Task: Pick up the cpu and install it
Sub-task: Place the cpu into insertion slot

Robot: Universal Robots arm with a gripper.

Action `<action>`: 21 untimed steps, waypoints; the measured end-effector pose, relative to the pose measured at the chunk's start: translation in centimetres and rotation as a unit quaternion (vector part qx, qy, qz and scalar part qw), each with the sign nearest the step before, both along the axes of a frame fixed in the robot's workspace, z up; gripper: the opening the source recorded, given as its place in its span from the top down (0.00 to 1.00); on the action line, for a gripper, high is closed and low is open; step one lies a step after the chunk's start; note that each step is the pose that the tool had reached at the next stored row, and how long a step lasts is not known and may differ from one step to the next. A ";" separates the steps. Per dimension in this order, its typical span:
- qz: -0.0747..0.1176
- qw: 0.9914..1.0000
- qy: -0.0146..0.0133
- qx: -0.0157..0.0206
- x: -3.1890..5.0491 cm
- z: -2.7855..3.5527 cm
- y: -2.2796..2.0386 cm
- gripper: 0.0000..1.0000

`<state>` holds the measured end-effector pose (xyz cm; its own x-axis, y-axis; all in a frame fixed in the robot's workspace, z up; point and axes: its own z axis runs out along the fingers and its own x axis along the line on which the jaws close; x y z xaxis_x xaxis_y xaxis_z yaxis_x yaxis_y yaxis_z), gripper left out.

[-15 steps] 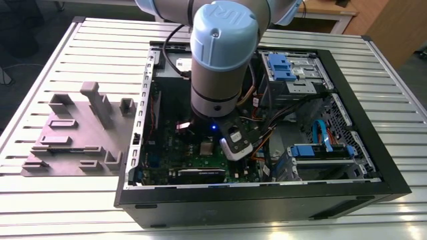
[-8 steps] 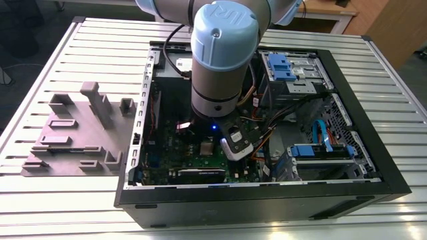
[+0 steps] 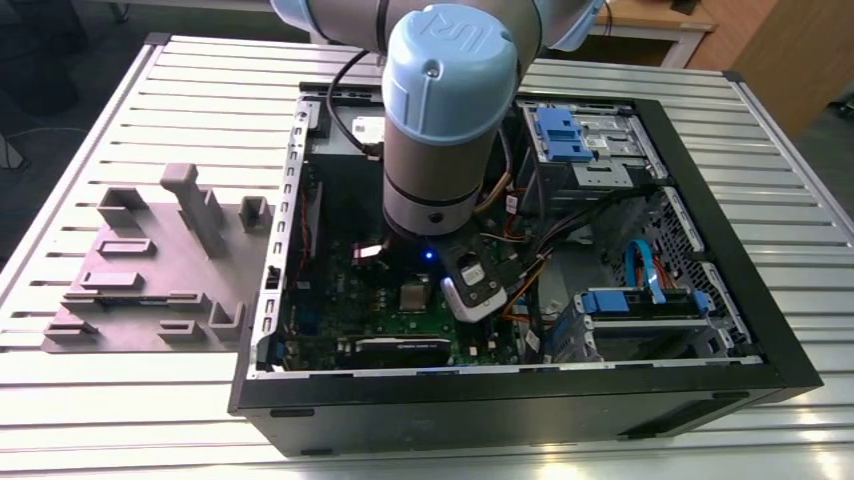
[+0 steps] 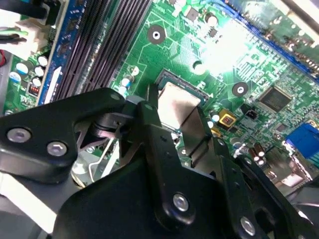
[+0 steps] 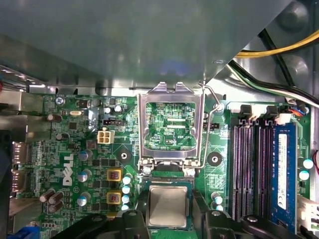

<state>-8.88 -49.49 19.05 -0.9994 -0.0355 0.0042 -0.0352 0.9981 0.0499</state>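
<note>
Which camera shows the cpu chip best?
The first wrist view: the cpu faces the camera squarely, its silver top plain. The second wrist view shows it slanted and partly covered; in the exterior view it is a tiny grey square.

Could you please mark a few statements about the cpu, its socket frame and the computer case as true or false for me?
1. The small flat square cpu with the silvery-grey top lies on the green motherboard, right at the black gripper. True.
2. The silver rectangular metal socket frame is closed down over the cpu. False: it is swung open beside the cpu, which lies uncovered.
3. The black computer case lies closed on the table. False: its upper side is open and the arm reaches inside.
4. A grey moulded fixture block lies on the slatted metal table, outside the case at the exterior view's left. True.
</note>
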 end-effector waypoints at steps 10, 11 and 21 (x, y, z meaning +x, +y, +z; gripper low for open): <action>0.000 1.000 -0.001 0.000 0.00 0.66 0.00 0.55; 0.000 1.000 -0.001 -0.001 0.00 0.58 -0.01 0.55; 0.000 1.000 -0.001 -0.001 0.02 0.41 0.00 0.55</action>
